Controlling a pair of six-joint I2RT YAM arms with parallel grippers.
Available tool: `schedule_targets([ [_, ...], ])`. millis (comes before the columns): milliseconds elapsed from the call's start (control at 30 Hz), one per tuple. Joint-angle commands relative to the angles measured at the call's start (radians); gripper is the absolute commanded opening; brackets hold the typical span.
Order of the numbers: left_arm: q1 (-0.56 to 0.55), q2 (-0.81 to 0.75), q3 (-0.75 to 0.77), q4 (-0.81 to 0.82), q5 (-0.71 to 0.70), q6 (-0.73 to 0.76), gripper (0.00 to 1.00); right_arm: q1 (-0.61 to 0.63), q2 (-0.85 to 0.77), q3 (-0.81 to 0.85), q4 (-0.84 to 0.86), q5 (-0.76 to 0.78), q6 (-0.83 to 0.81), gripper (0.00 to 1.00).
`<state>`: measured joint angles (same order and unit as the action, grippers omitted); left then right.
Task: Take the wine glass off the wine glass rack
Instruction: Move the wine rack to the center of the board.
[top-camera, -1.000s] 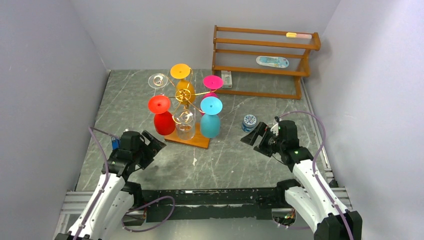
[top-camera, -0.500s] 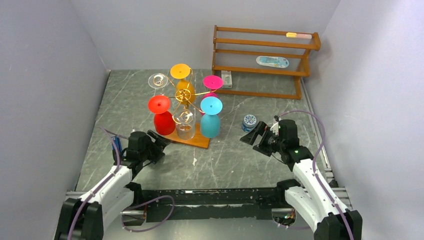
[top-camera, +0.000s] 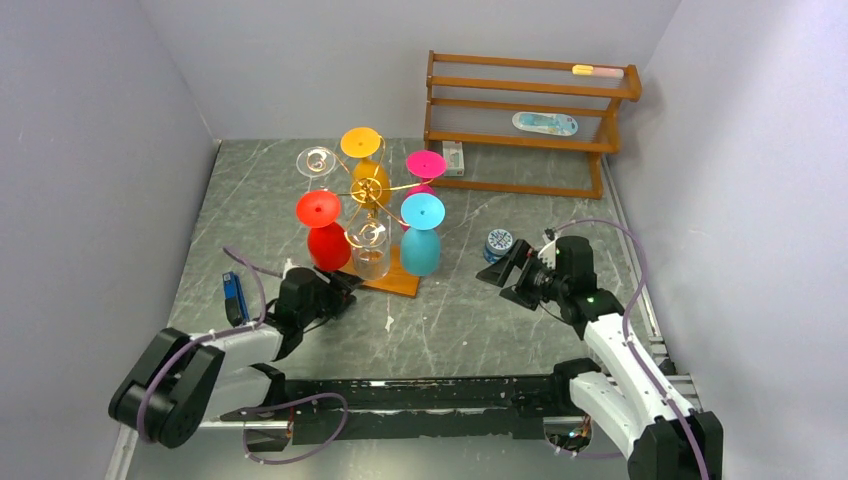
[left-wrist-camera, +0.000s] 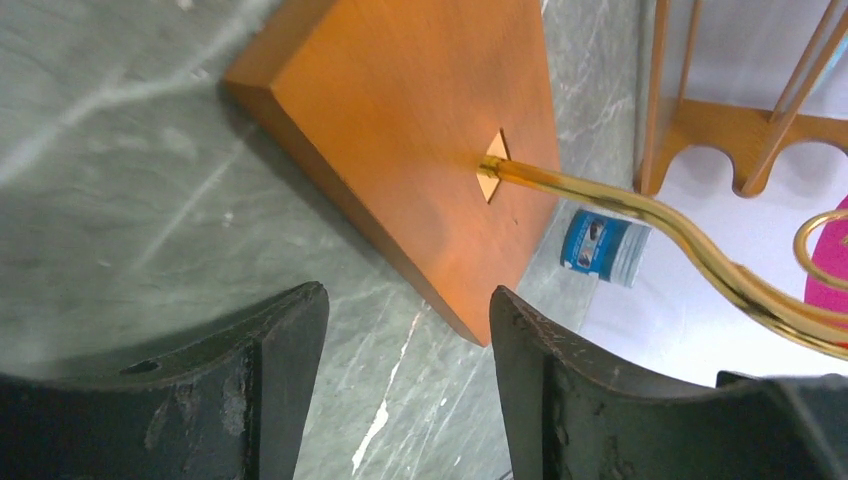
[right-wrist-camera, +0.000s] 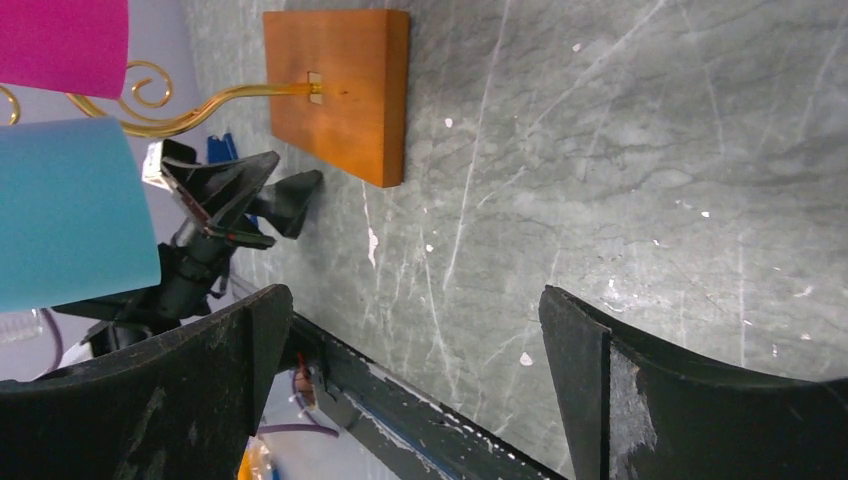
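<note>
Arms: white shells on my left arm (top-camera: 235, 345) and right arm (top-camera: 622, 352), black joints between.
Cables: a purple-grey cable (top-camera: 600, 222) loops off each wrist.
Fingers: matte black fingers (left-wrist-camera: 270, 380), curved, edges scuffed pale.
Light: small green light (top-camera: 592, 298), right forearm.

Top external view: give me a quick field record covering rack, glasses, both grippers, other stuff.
rack: wine glass rack, upright, mid-table
glasses: six inverted on it: red glass, teal glass, pink glass, yellow glass, two clear glasses
left gripper: open, empty, low by the rack base's near corner
right gripper: open, empty, right of the rack
other: wooden shelf, back right; blue tin near right gripper
</note>
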<state>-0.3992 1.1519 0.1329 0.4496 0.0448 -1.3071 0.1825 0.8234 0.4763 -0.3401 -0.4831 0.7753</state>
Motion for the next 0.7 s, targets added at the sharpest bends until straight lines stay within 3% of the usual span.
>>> schedule_targets([
  [0, -0.099, 0.093, -0.041, 0.157, -0.12, -0.096, 0.67, -0.001, 0.008, -0.032, 0.06, -0.061, 0.03, 1.0],
  [300, -0.281, 0.335, -0.04, 0.406, -0.3, -0.274, 0.69, 0.0, 0.021, -0.041, 0.042, -0.061, 0.017, 1.0],
  [500, -0.324, 0.522, 0.0, 0.617, -0.342, -0.318, 0.68, -0.002, 0.019, -0.026, 0.011, -0.055, 0.002, 1.0],
  [667, -0.335, 0.611, 0.058, 0.654, -0.344, -0.331, 0.67, -0.002, 0.004, -0.018, -0.008, -0.049, 0.0, 1.0],
])
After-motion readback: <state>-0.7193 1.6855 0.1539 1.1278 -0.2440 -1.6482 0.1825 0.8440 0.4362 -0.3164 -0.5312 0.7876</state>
